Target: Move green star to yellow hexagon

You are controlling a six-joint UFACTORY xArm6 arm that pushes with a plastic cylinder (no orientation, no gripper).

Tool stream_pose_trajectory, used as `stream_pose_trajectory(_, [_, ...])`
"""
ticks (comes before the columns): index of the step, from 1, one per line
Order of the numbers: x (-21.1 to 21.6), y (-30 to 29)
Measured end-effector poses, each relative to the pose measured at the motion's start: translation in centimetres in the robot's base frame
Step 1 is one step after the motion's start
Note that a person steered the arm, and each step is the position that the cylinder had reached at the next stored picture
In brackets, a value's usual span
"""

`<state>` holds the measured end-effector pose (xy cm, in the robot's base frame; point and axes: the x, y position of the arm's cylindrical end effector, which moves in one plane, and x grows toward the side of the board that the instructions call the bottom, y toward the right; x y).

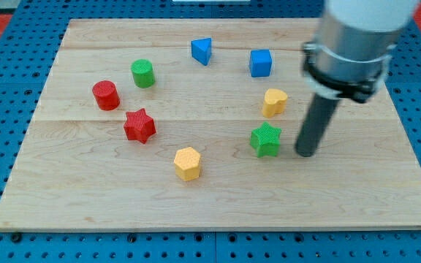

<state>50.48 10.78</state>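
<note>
The green star (266,139) lies right of the board's middle. The yellow hexagon (187,163) lies to its lower left, about a hundred pixels away. My tip (305,153) is moving fast low at the board just right of the green star, a small gap apart from it. The dark rod rises from the tip to the grey arm at the view's top right.
A yellow heart-like block (274,101) sits just above the green star. A blue cube (261,63) and a blue triangle (202,50) lie near the top. A green cylinder (142,73), a red cylinder (106,95) and a red star (139,126) lie at the left on the wooden board (86,197).
</note>
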Motion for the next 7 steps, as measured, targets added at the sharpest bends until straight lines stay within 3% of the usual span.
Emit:
stream_pose_trajectory(1, [0.7,-0.8])
stream_pose_trajectory(2, [-2.2,-5.6])
stream_pose_trajectory(4, [-7.5,-6.0])
stream_pose_trajectory(6, [-2.2,-13.4])
stream_pose_trajectory(7, [-2.3,-13.3])
